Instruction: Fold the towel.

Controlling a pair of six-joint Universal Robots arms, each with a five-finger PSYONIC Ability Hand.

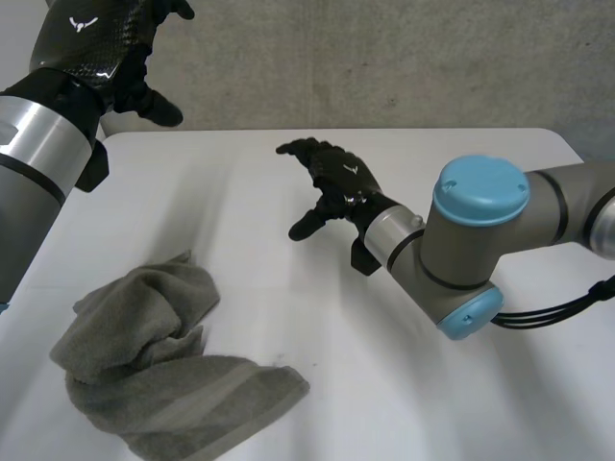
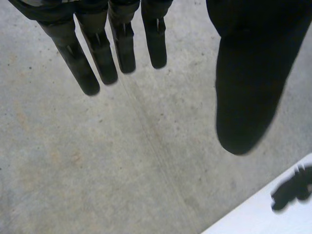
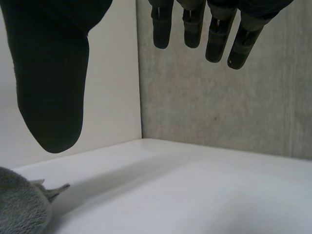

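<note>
1. The grey towel (image 1: 163, 375) lies crumpled in a loose heap at the lower left of the head view. One lobe is bunched up, and a flatter band trails toward the lower centre. Neither hand touches it. In the right wrist view a fuzzy grey edge of the towel (image 3: 19, 207) rests on the table, out past the thumb (image 3: 51, 83) and apart from it.
2. The left hand (image 1: 101, 48) is raised at the upper left of the head view, well apart from the towel. In its own wrist view the fingers (image 2: 122, 46) are straight and set apart from the thumb (image 2: 248, 87). The hand is released and grasps nothing.
3. The right hand (image 1: 338, 182) hovers over bare table at the centre of the head view. Its fingers (image 3: 195, 27) are relaxed and spread from the thumb, and it is empty.
4. The right arm's joint, with its light-blue cap (image 1: 480, 187), sits right of centre.
5. The white table (image 1: 432, 403) carries the towel. A grey concrete wall (image 1: 384, 67) spans the upper part of the head view.
</note>
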